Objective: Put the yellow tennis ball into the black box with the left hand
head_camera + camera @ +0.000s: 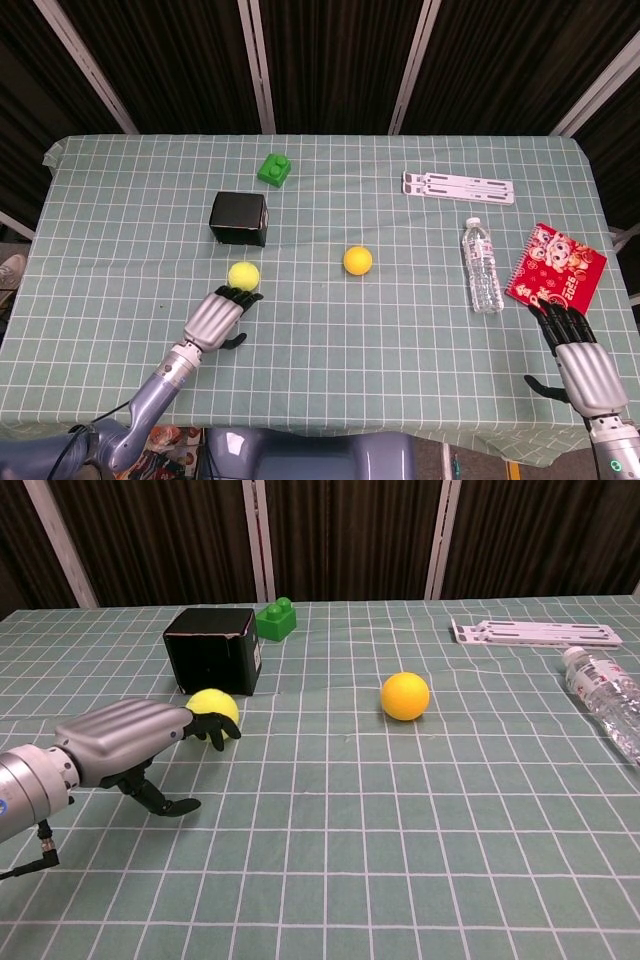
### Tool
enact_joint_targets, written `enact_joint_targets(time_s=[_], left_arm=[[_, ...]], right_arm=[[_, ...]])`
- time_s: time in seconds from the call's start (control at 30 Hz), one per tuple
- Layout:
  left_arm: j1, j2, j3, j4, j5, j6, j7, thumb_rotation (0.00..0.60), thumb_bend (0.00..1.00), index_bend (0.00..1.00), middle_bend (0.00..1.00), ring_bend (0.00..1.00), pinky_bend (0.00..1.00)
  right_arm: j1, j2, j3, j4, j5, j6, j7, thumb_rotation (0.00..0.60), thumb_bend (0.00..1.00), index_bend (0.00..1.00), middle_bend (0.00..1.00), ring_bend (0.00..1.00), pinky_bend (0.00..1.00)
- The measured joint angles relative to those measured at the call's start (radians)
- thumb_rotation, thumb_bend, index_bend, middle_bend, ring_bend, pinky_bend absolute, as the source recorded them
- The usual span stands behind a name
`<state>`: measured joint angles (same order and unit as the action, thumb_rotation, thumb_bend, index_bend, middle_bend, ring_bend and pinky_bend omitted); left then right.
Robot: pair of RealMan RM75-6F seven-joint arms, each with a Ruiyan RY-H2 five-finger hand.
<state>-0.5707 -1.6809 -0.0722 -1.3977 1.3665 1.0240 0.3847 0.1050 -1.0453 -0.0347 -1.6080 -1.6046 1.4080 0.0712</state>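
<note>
Chest view: yellow tennis ball (pixel 213 707) on surface just before black box (pixel 212 650), not in it. My left hand (pixel 125 742) on near side of ball, fingers (pixel 212 729) apart, touching it, holding nothing. Ball light, fuzzy, rolls easily; wrap around widest part.

Your head view looks down steeply from high above the near edge of the bench (pixel 330 170), far enough back to take in the whole checkered top and the dark curtain behind it. Your chest view sits low at the same near edge, close to the cloth, angled down across the bench (pixel 420 810) toward the curtain. Both views share the black box (pixel 239 218) (pixel 211 650), the green block (pixel 274 169) (pixel 277 618) and the orange ball (pixel 358 260) (pixel 405 696).
</note>
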Motion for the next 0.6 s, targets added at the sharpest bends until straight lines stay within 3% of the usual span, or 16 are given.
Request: enact_joint_targets(time_s=[0.6], left_arm=[[-0.057, -0.082, -0.061, 0.097, -0.091, -0.029, 0.047, 0.554, 0.23, 0.13, 0.22, 0.13, 0.19]], right_arm=[[-0.011, 0.016, -0.003, -0.005, -0.008, 0.017, 0.021, 0.6, 0.21, 0.0, 0.0, 0.0, 0.0]])
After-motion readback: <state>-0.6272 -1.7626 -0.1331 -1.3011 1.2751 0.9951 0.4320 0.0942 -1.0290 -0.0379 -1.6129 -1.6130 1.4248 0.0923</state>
